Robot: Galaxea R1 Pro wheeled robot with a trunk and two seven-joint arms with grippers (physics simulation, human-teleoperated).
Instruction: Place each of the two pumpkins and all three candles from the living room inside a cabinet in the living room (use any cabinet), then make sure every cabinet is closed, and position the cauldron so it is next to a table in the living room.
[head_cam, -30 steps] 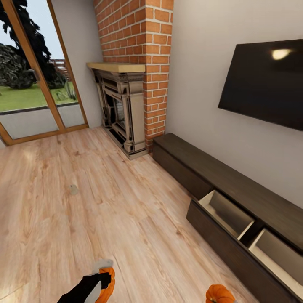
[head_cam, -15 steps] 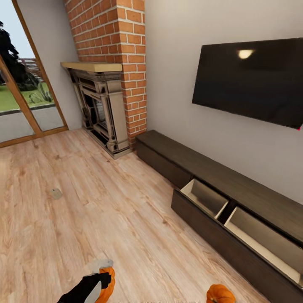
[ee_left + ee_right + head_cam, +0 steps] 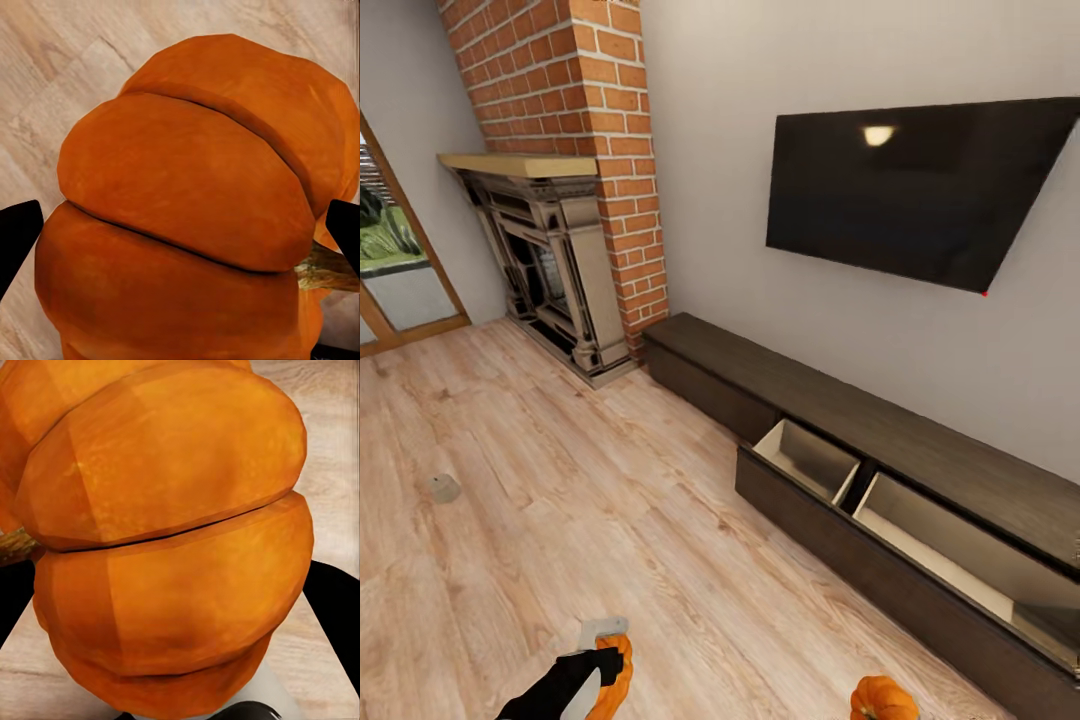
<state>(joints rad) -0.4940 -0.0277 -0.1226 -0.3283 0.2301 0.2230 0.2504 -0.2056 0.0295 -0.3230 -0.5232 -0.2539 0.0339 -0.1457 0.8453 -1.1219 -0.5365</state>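
In each hand [image 3: 180, 232]: ribbed orange pumpkin [image 3: 187, 202].

Pale wooden floor [image 3: 610, 520]; one small beige candle [image 3: 445, 488] lies on it; the cabinet [image 3: 800, 400] stands there.

The left gripper [image 3: 600, 672] is showing at the near left edge of the head view, its black wrist angling up from below, fingers [image 3: 16, 238] closing on one pumpkin [image 3: 616, 680]. The right gripper [image 3: 180, 585] is gripping the other pumpkin [image 3: 882, 698] at the near right, though its arm is seemingly out of frame.
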